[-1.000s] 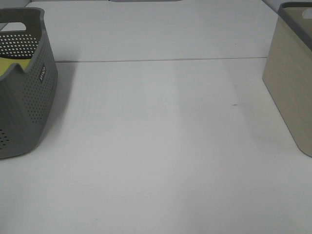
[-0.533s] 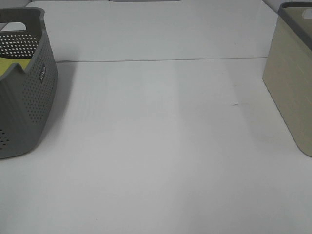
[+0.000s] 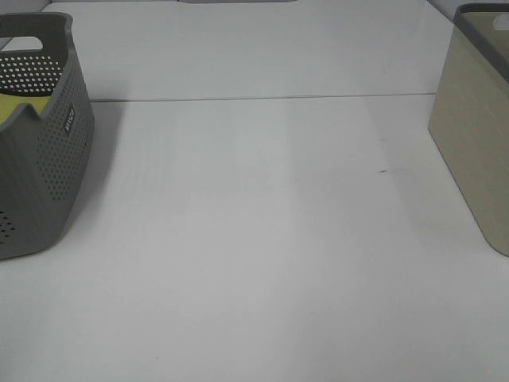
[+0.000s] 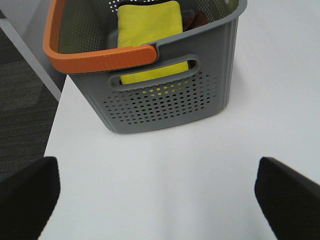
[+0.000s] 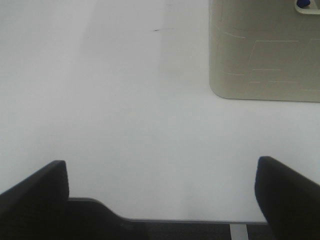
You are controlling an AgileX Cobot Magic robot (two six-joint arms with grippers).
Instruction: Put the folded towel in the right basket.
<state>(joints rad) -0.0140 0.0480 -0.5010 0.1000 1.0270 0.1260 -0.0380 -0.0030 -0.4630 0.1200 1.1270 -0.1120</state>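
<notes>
Right basket stands at the table's right edge; a sliver of blue, likely the folded towel, shows through its handle cut-out in the right wrist view (too little visible to be sure). Right gripper empty, fingers wide apart above bare table. Left gripper likewise spread, empty, facing the grey perforated basket holding a yellow cloth

You are looking at a lab-like test bench; a bare white laminate table stands over dark grey office carpet tiles.
</notes>
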